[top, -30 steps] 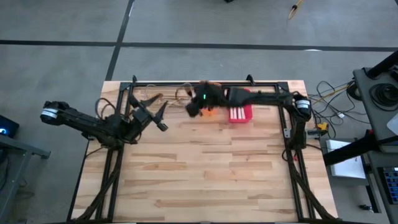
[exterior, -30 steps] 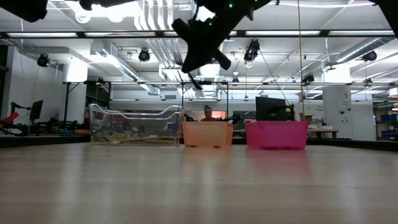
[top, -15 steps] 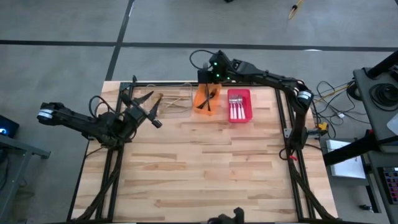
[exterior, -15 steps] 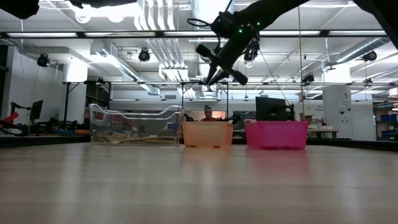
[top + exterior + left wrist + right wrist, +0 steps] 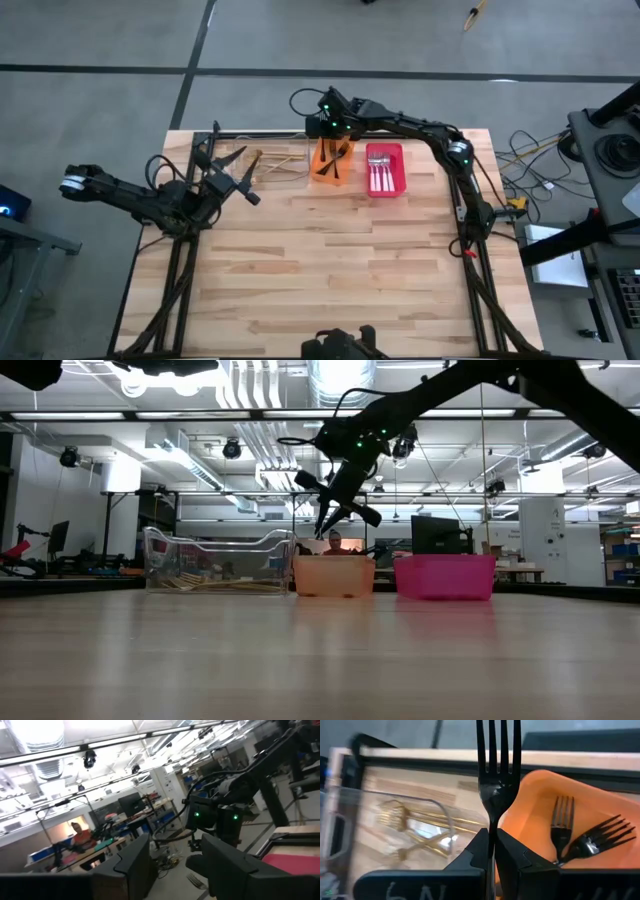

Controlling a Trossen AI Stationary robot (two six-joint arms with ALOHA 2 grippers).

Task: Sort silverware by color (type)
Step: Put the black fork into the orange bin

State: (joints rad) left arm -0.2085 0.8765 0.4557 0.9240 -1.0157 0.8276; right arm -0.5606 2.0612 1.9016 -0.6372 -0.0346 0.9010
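Note:
My right gripper [image 5: 327, 128] hangs over the far edge of the orange bin [image 5: 322, 172] and is shut on a black fork [image 5: 498, 775]. Two more black forks [image 5: 563, 827] lie in that bin. Gold utensils [image 5: 412, 827] lie in the clear bin [image 5: 272, 160] to its left. Silver forks [image 5: 381, 178] lie in the red bin [image 5: 400, 175] to its right. In the low view the right gripper [image 5: 335, 510] points down at the orange bin [image 5: 333, 576]. My left gripper [image 5: 250, 188] is open above the table's left part, empty, also shown in its wrist view [image 5: 172, 865]. My right gripper pinches the black fork by its handle just behind the neck [image 5: 492, 831], between the two fingers. The fork runs on along the fingers and its tines [image 5: 498, 740] stick out past the fingertips. It is lifted clear above the orange bin, slanting downward.
The three bins stand in a row along the table's far edge. A black frame [image 5: 455, 190] runs round the table's sides. The near wooden surface [image 5: 330, 270] holds nothing. A person [image 5: 333, 542] sits in the room behind the bins.
My right gripper has carried the black fork from over the table by the orange bin to the far edge, then come down toward that bin and tipped its fingers downward. My left arm has drawn back a little toward the table's left.

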